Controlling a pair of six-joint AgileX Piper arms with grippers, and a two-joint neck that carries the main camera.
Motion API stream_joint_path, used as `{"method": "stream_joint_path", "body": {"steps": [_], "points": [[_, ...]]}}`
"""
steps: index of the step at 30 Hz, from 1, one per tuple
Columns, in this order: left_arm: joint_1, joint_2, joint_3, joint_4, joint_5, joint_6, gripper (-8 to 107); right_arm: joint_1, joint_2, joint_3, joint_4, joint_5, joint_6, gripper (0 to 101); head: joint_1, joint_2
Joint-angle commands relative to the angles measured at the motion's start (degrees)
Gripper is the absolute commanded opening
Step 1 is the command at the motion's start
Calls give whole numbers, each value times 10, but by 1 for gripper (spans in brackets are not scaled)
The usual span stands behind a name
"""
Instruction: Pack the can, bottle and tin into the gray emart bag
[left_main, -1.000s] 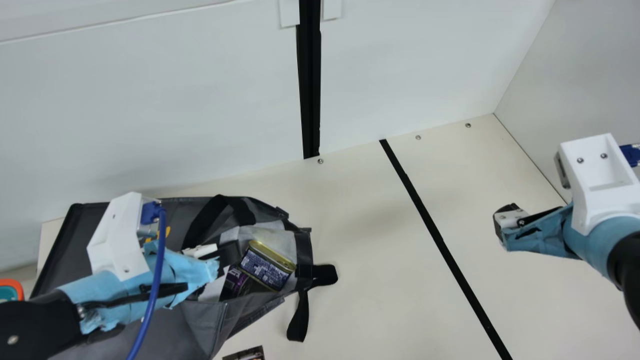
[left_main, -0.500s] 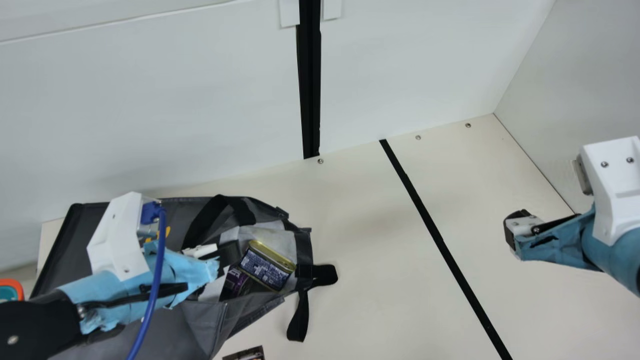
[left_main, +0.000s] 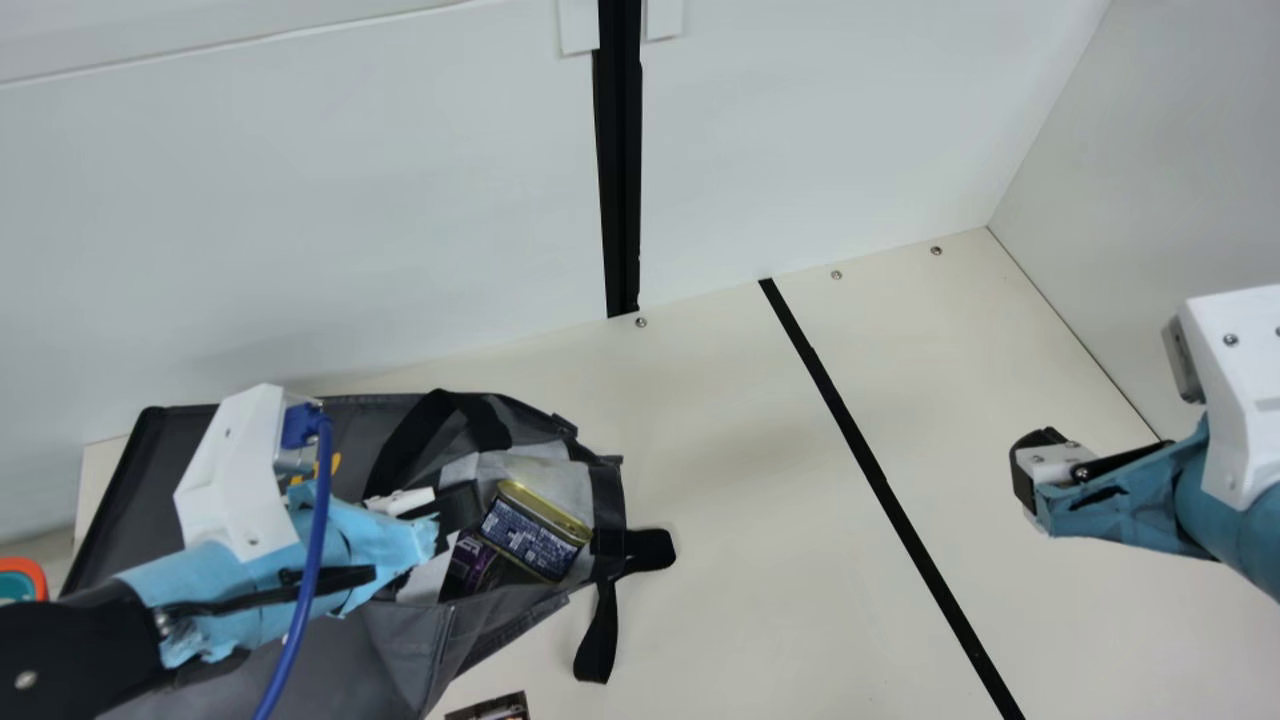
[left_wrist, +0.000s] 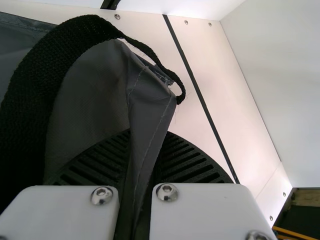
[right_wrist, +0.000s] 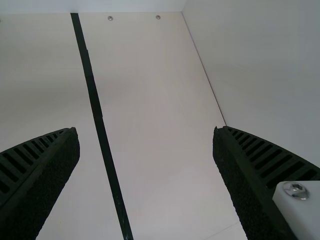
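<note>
- The left gripper (left_wrist: 148, 136) has its fingers closed on a fold of the gray emart bag (left_main: 410, 650), probably for keeping its mouth open.
- The tin (left_main: 532, 535) lies tilted inside the mouth, beside a purple item (left_main: 470, 566).
- The right gripper (right_wrist: 145, 137) has widely parted, empty fingers, so it is free for pushing.

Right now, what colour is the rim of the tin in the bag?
The tin's rim is gold, seen best in the main view.

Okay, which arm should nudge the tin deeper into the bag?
Probably the right. The right hand is open and empty, though farther from the tin; the left hand is shut on the gray bag, apparently steadying it.
</note>
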Motion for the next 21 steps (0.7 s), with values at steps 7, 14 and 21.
{"method": "stream_joint_path", "body": {"steps": [7, 14, 21], "points": [[0, 0, 0, 0, 0, 0, 10, 8, -1, 0, -5, 4, 9, 91, -13, 0], [0, 0, 0, 0, 0, 0, 10, 22, 5, 2, -13, 3, 20, 91, -13, 0], [0, 0, 0, 0, 0, 0, 10, 29, 18, 10, -9, -8, 15, 91, -13, 0]]}}
